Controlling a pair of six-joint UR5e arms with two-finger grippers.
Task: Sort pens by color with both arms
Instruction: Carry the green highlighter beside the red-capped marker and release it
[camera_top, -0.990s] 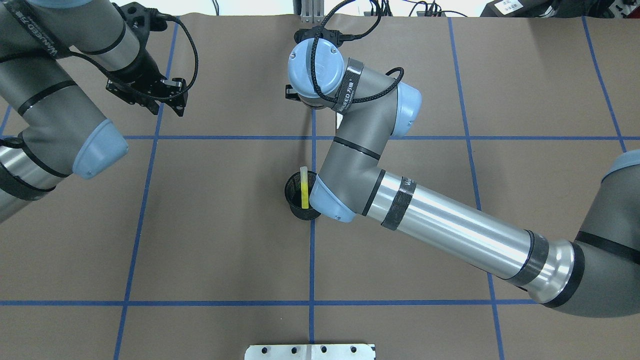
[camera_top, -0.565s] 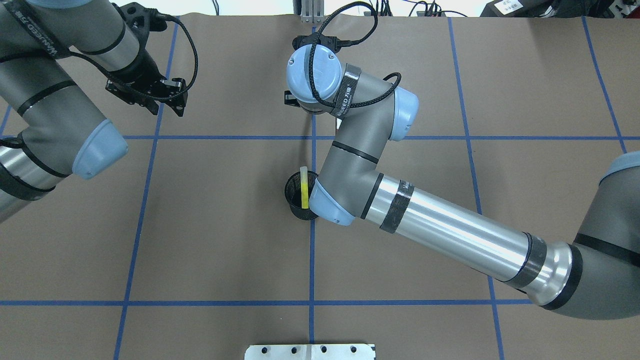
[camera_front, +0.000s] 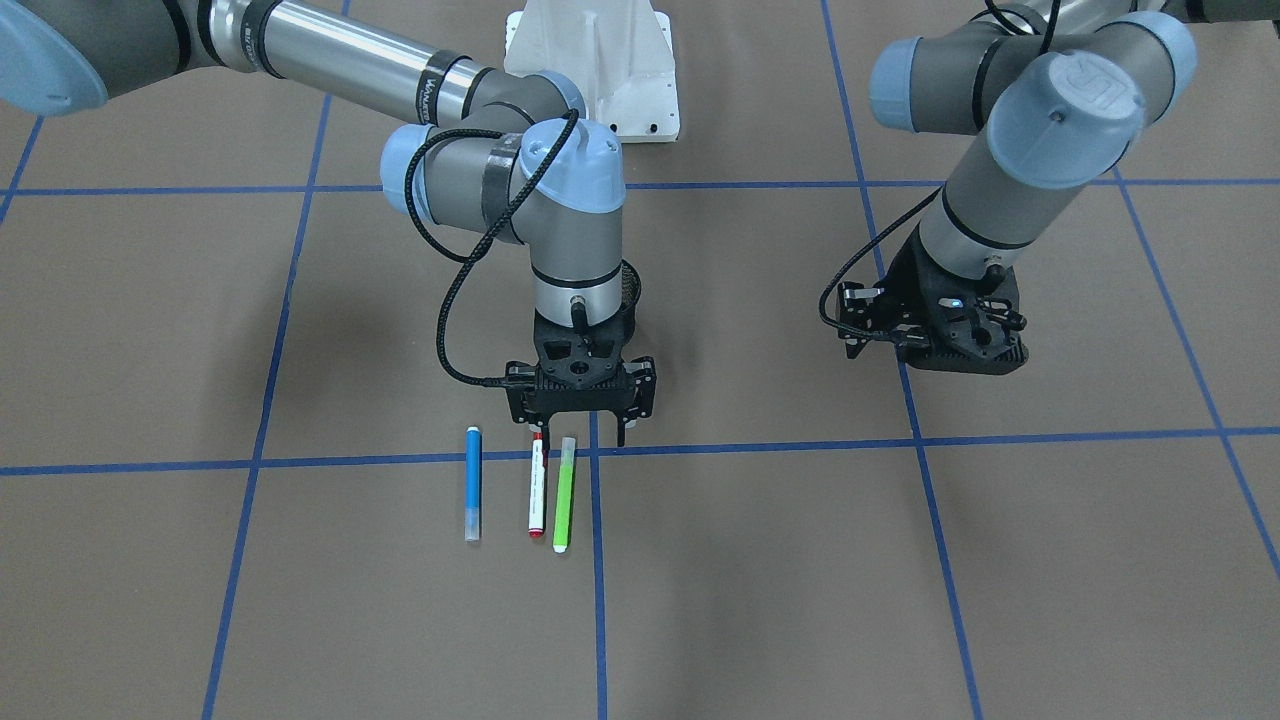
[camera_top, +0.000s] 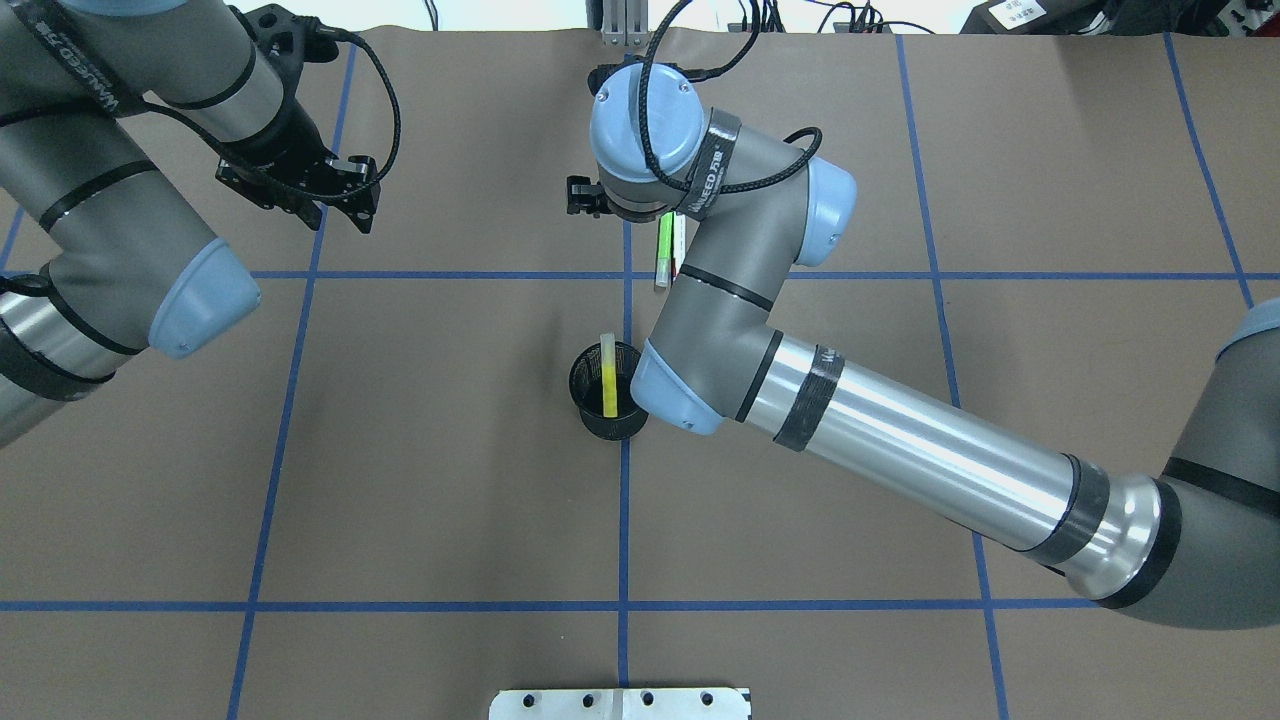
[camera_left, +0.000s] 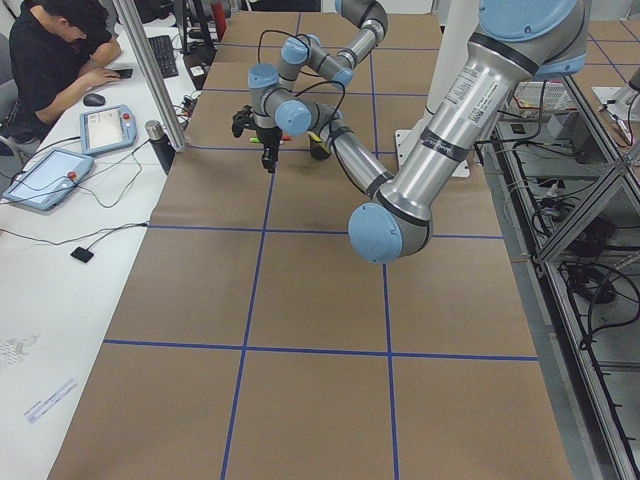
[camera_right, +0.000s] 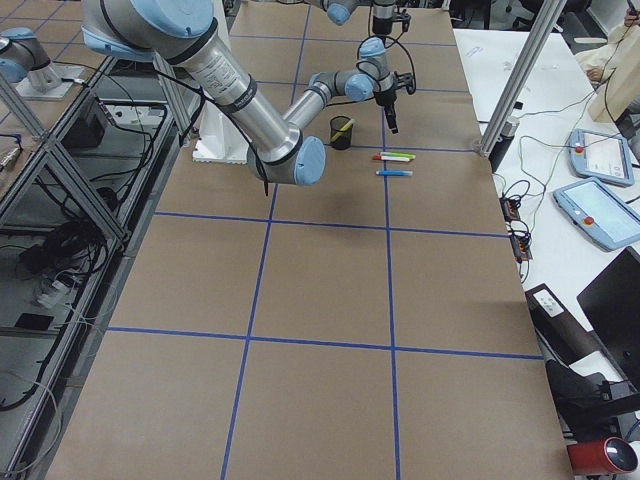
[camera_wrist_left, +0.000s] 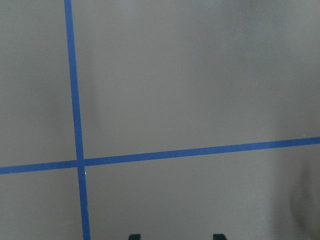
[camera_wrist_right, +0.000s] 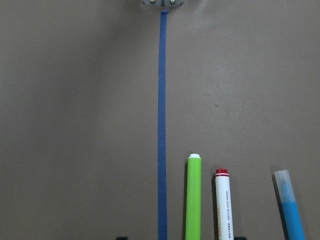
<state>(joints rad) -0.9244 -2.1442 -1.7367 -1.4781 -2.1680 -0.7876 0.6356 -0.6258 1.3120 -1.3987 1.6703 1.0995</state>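
**Both grippers empty; one pen in the cup, three on the table**

The right gripper (camera_front: 578, 432) points down at a slant with its two fingers (camera_front: 536, 428) spread wide and nothing between them. It hangs just above the robot-side ends of the pens that lie on the table. One fingertip is over the end of the red-capped white pen (camera_front: 537, 485).

The white pen lies between the lime green pen (camera_front: 565, 493) and the blue pen (camera_front: 473, 483). All three are flat and parallel, and they cross a blue tape line (camera_front: 300, 461). The green pen lies just beside the white one, and the blue one lies a little further off.

The black mesh cup (camera_top: 590, 418) stands upright on the centre tape line, nearer the robot's base. In the overhead view the right arm's (camera_top: 900, 450) elbow partly covers it. It holds a single pen, the yellow pen (camera_top: 608, 378), which leans with its pale end above the rim.

The left gripper (camera_top: 335, 212) is well apart from the pens and the cup. It hovers over bare brown table (camera_top: 450, 480) near a tape crossing. Its fingertips are parted and it has hold of nothing.
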